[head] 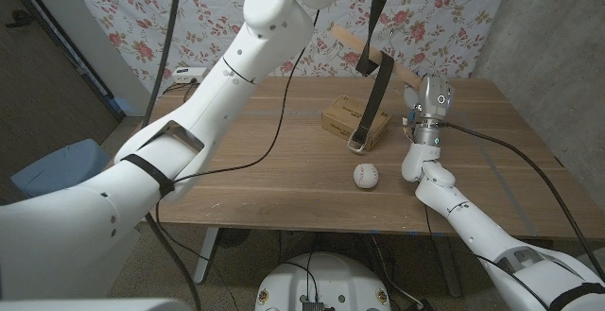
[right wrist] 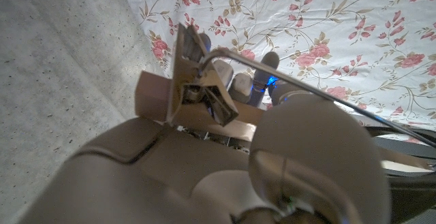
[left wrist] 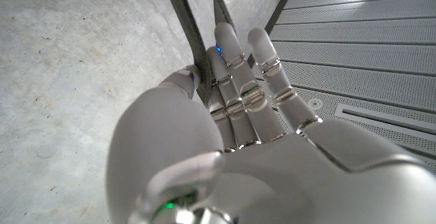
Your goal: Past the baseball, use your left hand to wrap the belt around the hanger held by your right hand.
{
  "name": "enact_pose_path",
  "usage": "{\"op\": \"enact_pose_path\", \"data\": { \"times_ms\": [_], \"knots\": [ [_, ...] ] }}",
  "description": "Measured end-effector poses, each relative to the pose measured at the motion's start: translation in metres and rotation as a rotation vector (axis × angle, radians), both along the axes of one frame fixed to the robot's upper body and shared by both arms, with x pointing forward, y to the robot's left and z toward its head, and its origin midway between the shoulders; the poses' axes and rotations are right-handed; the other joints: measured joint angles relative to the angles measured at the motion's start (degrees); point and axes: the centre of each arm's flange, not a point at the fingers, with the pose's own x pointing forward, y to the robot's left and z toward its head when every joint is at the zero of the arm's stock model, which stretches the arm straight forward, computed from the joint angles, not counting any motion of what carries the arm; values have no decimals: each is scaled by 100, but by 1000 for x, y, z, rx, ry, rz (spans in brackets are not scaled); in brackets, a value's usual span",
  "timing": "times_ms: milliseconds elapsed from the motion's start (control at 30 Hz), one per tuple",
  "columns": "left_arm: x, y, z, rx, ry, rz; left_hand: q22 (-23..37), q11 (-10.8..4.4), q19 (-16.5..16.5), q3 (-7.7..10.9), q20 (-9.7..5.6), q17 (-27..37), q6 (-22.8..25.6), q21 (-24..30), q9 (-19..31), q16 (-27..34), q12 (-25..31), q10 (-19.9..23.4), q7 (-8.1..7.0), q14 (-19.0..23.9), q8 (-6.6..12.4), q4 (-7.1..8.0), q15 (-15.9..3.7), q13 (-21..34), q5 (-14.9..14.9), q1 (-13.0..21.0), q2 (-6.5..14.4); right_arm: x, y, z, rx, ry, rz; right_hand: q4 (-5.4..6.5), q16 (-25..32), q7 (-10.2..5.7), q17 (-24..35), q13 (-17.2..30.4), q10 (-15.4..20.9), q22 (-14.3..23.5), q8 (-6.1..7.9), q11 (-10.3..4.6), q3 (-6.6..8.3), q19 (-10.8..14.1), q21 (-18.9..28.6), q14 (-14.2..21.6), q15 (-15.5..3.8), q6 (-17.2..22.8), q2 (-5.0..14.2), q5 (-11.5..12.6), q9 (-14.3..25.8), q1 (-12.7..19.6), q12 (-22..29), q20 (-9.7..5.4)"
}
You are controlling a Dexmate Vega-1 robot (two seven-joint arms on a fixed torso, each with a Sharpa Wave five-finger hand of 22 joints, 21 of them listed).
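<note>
The belt [head: 376, 84] is seen hanging as a dark strap from the top of the head view, draped over the wooden hanger [head: 364, 49] and falling down to the desk [head: 284, 174], where its buckle end lies at the cardboard box [head: 356, 122]. The hanger is held up above the box, tilted, with its bar running from behind the box toward the right robot hand [head: 430, 98]. In the right wrist view the right robot hand [right wrist: 231, 149] is shown with its fingers [right wrist: 242, 84] closed around the wooden hanger [right wrist: 184, 94], whose metal hook wire is seen curving past them.

In the left wrist view the left robot hand [left wrist: 231, 115] is seen with its fingers [left wrist: 228, 60] pressed together and extended along the belt [left wrist: 187, 26], the strap being pinched between the thumb and the neighbouring finger. The left arm is raised high above the box, leaving the head view at the top.

The baseball [head: 367, 175] lies on the desk just in front of the box, nearer the robot, apart from the belt's buckle. A flowered cloth [head: 227, 8] hangs behind the desk, beyond the box.
</note>
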Motion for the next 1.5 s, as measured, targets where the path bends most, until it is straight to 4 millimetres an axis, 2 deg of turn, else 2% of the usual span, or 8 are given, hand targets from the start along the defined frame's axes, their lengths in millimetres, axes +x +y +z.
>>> {"op": "enact_pose_path", "data": {
  "times_ms": [200, 333, 400, 467, 667, 1133, 1500],
  "knots": [
    [-2, -5, 26, -51, -10, 76, 11, -19, 22, 16, 22, -5, 19, -7, 7, -4, -2, 19, 17, 14, -24, 16, 3, -28, -22, 0, 0, -7, 1, -2, -16, -45, 24, 25, -3, -41, 0, 0, -3, 0, 1, -2, -25, -108, 0, 0, 0, -42, 0, 0, -10, 0, 0, -19],
    [2, -6, 37, -72, 7, 123, 16, -21, 62, 16, 0, -7, 19, -7, -2, -43, -44, 21, 17, 23, -64, 16, -2, -87, -26, 1, 1, -17, 12, -2, -89, -98, 72, 48, -8, -51, 0, 0, -4, 0, 2, -1, -48, -146, -36, -50, 9, -51, 22, 0, -40, -23, 0, 2],
    [6, -5, 41, -81, 28, 145, 16, -21, 62, 18, 0, -16, 19, -17, -33, -43, -60, 21, 18, 23, -65, 18, -2, -97, -27, 1, 1, -21, 7, -2, -62, -109, 67, 48, 4, -63, 0, 0, -17, 0, 3, 11, -48, -146, -38, -51, 9, -63, 22, 0, -40, -23, 0, 2],
    [10, -9, 48, -76, 45, 178, 8, -26, 62, 19, 0, -31, 19, -29, -40, -73, -89, 26, 18, 24, -105, 19, -2, -132, -28, 1, 1, -27, 19, -2, -130, -132, 104, 48, 12, -81, 0, 0, -26, -6, 8, 18, -48, -146, -38, -51, 9, -82, 22, 0, -40, -23, 0, 2],
    [28, -16, 55, -49, 113, 255, 0, -25, 82, 41, 20, -33, 18, -51, -83, -98, -93, 27, 18, 33, -125, 40, 7, -160, -67, 1, 1, -40, 28, -3, -178, -171, 152, 71, 15, -81, 1, 1, -27, -16, 8, 18, -72, -146, -38, -104, 21, -82, 22, 0, -53, -23, 0, 2],
    [76, -23, 51, 13, 259, 472, 0, -24, 112, 72, -10, -59, 17, -117, -148, -176, -153, 29, 19, 19, -202, 59, -8, -170, -95, -7, -7, -60, 33, -3, -224, -227, 221, 65, 33, -81, 15, 1, -27, -15, 8, 18, -112, -146, -38, -111, 30, -82, 21, 50, -66, -24, 0, 2],
    [114, 9, 31, 26, 361, 758, 1, -60, 123, 101, 0, -59, 82, -222, -174, -249, -154, 81, -45, 70, -262, 74, -60, -133, -147, -22, -83, -65, 28, -1, -223, -244, 236, 79, 33, -81, 15, 0, -28, -14, 8, 18, -128, -145, -38, -111, 31, -82, 21, 50, -73, -25, 0, 2]
  ]
}}
